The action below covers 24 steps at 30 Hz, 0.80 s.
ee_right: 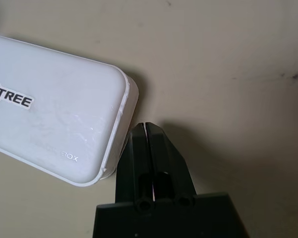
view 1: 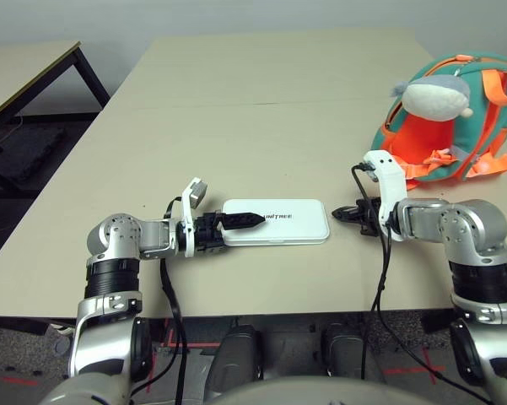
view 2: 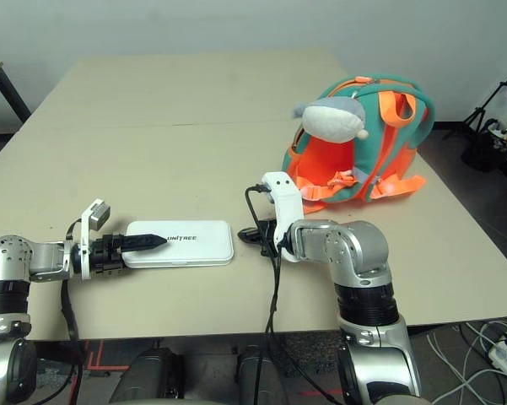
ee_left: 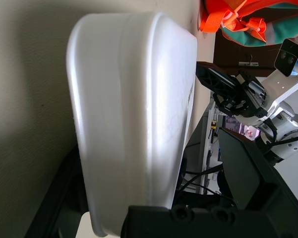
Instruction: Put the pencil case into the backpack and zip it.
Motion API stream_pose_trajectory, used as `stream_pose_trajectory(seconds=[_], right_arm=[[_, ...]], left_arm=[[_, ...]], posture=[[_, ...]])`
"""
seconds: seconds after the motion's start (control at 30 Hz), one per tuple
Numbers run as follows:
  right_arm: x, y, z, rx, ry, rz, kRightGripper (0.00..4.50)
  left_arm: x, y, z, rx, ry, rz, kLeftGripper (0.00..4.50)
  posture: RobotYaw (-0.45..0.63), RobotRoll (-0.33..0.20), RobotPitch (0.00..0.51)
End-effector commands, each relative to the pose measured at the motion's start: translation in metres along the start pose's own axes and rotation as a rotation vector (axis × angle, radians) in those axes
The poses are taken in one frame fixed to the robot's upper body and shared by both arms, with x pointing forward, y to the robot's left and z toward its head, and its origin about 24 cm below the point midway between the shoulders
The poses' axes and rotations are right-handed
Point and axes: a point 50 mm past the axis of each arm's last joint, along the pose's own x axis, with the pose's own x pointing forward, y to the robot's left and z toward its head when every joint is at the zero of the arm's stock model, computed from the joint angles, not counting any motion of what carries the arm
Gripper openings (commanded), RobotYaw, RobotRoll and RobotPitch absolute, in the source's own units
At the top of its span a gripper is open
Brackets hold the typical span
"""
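The white pencil case [view 1: 291,221] with dark UNITREE lettering lies flat near the table's front edge. My left gripper [view 1: 255,219] is open around its left end, one black finger lying across the top. In the left wrist view the pencil case [ee_left: 134,114] sits in the space between the fingers. My right gripper [view 1: 337,213] is shut with nothing in it, and its tip [ee_right: 145,130] sits just off the case's right end [ee_right: 49,129]. The teal and orange backpack [view 1: 455,118] stands at the far right with its orange inside facing me. A grey-white plush toy [view 1: 434,94] hangs on it.
The beige table [view 1: 236,110] stretches bare behind the case. A second table [view 1: 25,76] stands off to the far left. A black cable [view 1: 380,287] hangs from my right wrist over the front edge. Floor gear [view 2: 493,126] lies past the table's right side.
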Motion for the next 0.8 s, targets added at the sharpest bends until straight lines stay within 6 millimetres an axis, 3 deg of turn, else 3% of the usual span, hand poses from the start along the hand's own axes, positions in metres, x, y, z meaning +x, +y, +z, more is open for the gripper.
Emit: stream_pose_trajectory(seconds=[0.03,0.3,0.33,0.4,0.7,0.8], right_arm=[[-0.0034,-0.0041,-0.0018,-0.001,-0.006,-0.017,0.0],[-0.0091,-0.0092,-0.0025,0.008,-0.021,-0.035,0.0],[-0.0087,-0.0087,-0.0023,0.008,-0.022,-0.034,0.0],[-0.0075,-0.0076,-0.001,0.008,-0.027,-0.031,0.0],[-0.0069,-0.0085,0.0002,0.005,-0.033,-0.032,0.0],[-0.0065,-0.0086,0.0005,0.005,-0.037,-0.033,0.0]], left_arm=[[-0.0018,0.0038,-0.0037,-0.009,0.005,0.022,4.31],[-0.003,0.0003,-0.0046,-0.011,0.012,-0.011,4.31],[-0.0024,0.0003,-0.0043,-0.01,0.009,-0.01,4.15],[-0.001,-0.0004,-0.0046,-0.01,0.017,-0.012,4.48],[-0.0001,-0.0013,-0.0041,-0.006,0.022,-0.008,4.49],[-0.0005,-0.0016,-0.0045,-0.005,0.024,-0.01,3.91]], posture=[[0.08,0.0,0.047],[0.08,0.0,0.052],[0.07,0.0,0.052],[0.08,0.0,0.051],[0.07,0.0,0.047],[0.07,0.0,0.046]])
